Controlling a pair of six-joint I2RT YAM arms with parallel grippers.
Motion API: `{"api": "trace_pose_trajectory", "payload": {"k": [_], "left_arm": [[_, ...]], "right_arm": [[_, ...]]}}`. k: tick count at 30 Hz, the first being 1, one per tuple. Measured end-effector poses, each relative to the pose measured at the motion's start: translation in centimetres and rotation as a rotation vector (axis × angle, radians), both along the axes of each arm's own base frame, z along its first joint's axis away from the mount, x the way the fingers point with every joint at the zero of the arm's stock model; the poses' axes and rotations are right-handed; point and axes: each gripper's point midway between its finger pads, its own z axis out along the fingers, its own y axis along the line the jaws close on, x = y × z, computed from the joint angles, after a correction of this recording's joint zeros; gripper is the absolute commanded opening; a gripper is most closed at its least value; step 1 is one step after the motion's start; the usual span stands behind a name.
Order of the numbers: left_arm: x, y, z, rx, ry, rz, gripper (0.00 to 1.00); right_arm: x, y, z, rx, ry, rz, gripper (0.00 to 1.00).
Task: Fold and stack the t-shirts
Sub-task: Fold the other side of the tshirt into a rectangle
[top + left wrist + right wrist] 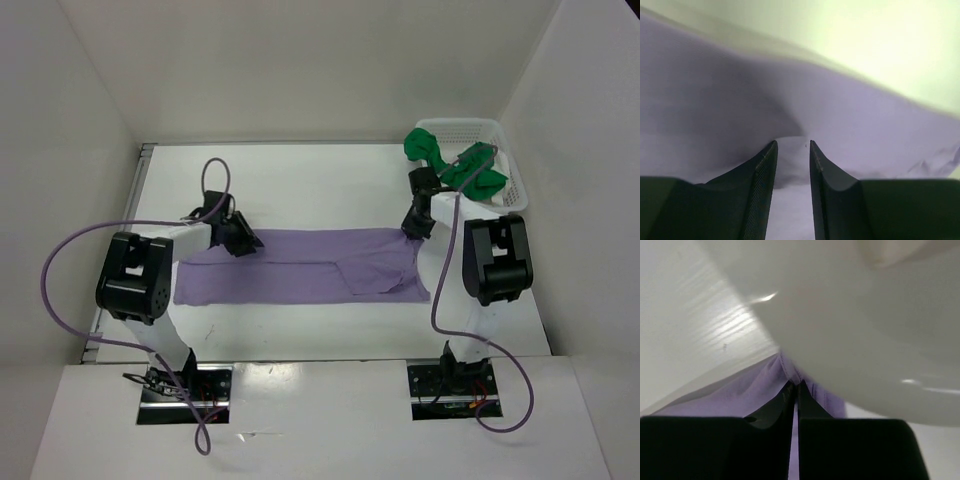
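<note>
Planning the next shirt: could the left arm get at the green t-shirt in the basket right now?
Probably not: the green t-shirt lies in the basket at the far right, beyond the right gripper, while the left gripper sits on the purple t-shirt.
</note>
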Motion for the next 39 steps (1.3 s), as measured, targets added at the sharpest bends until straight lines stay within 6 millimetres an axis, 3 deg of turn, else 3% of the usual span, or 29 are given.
{"api": "trace_pose_trajectory", "payload": {"k": [3,7,9,10,11,12,15,18,20,21,24,26,28,31,33,35,39], "left_arm": [[1.4,4.2,0.0,0.003,-0.005,0.11,0.4],[2.8,8.3,0.3,0.027,-0.01,0.2,0.4],[4.1,9.7,0.7,0.035,-0.024,0.23,0.4],[4.7,9.9,0.9,0.036,-0.031,0.233,0.4],[5.2,10.0,1.2,0.034,-0.038,0.233,0.4],[5.7,9.8,1.6,0.029,-0.046,0.227,0.4],[6.6,8.9,3.1,0.021,-0.085,0.203,0.4],[6.1,7.1,5.2,0.013,-0.129,0.16,0.4],[5.0,5.7,6.9,0.007,-0.172,0.127,0.4],[4.2,4.9,7.9,0.002,-0.192,0.107,0.4],[2.1,2.8,9.6,-0.016,-0.241,0.051,0.4],[0.6,1.6,9.7,-0.022,-0.243,0.015,0.4],[-1.0,0.5,9.0,-0.021,-0.225,-0.02,0.4],[-2.8,-0.7,7.8,-0.013,-0.19,-0.062,0.4],[-3.8,-1.2,7.3,-0.01,-0.17,-0.081,0.4],[-4.2,-1.1,7.0,-0.006,-0.164,-0.081,0.4],[-4.2,-0.9,7.2,-0.003,-0.169,-0.075,0.4]], "right_arm": [[1.4,1.3,-0.1,0.033,-0.013,0.018,0.05],[4.6,3.6,-0.6,0.086,-0.039,0.044,0.05],[7.0,4.6,-0.3,0.107,-0.069,0.054,0.13],[7.9,4.9,0.0,0.112,-0.083,0.053,0.2],[8.6,5.0,0.4,0.114,-0.099,0.051,0.37],[9.3,5.1,0.9,0.114,-0.117,0.051,0.43],[10.1,5.1,2.5,0.105,-0.156,0.058,0.54],[9.9,5.0,4.8,0.086,-0.195,0.072,0.55],[9.1,5.4,7.2,0.072,-0.235,0.094,0.43],[8.3,6.0,8.7,0.071,-0.263,0.112,0.29],[5.4,9.1,12.3,0.083,-0.329,0.192,0.06],[2.3,13.0,13.3,0.107,-0.345,0.288,0.06],[-1.0,16.8,12.3,0.126,-0.316,0.386,0.15],[-6.4,20.7,7.9,0.126,-0.19,0.517,0.28],[-8.8,20.9,5.0,0.099,-0.094,0.548,0.31],[-9.9,20.2,3.2,0.074,-0.033,0.546,0.35],[-9.9,19.7,2.7,0.05,-0.019,0.534,0.38]]}}
